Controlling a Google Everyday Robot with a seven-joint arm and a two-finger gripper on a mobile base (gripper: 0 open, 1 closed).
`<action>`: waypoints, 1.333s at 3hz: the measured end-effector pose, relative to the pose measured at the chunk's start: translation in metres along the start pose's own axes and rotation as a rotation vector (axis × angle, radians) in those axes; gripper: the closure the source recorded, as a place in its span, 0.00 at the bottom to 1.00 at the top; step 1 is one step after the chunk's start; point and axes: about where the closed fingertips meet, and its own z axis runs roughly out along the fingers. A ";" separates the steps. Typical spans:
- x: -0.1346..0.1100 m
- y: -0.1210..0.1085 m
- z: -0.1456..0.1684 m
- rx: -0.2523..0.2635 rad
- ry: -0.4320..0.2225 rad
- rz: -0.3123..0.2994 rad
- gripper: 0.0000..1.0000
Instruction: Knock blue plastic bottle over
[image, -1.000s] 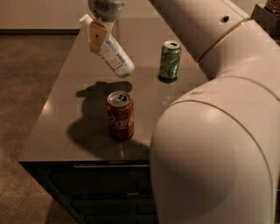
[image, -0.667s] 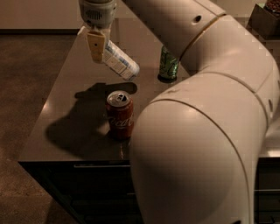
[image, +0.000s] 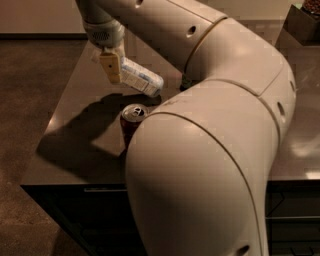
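Observation:
The blue plastic bottle is a clear slim bottle with a pale blue-and-white label. It lies steeply tilted, close to horizontal, over the left part of the dark table. Its base points right and its cap end is hidden behind my gripper. The gripper hangs from the arm at the upper left, right against the bottle's upper end. I cannot tell whether the bottle rests on the table or is off it.
A red cola can stands upright just in front of the bottle, partly hidden by my arm, which fills the middle and right of the view. A dark box sits at the far right back. The table's left edge is near.
The arm has swung closer and now covers the green can. The bottle has tipped further toward horizontal, and the gripper with it has moved down.

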 end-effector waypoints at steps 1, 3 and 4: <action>0.000 0.009 0.016 -0.018 0.048 -0.035 0.35; -0.002 0.022 0.050 -0.057 0.072 -0.066 0.00; -0.005 0.019 0.052 -0.044 0.057 -0.066 0.00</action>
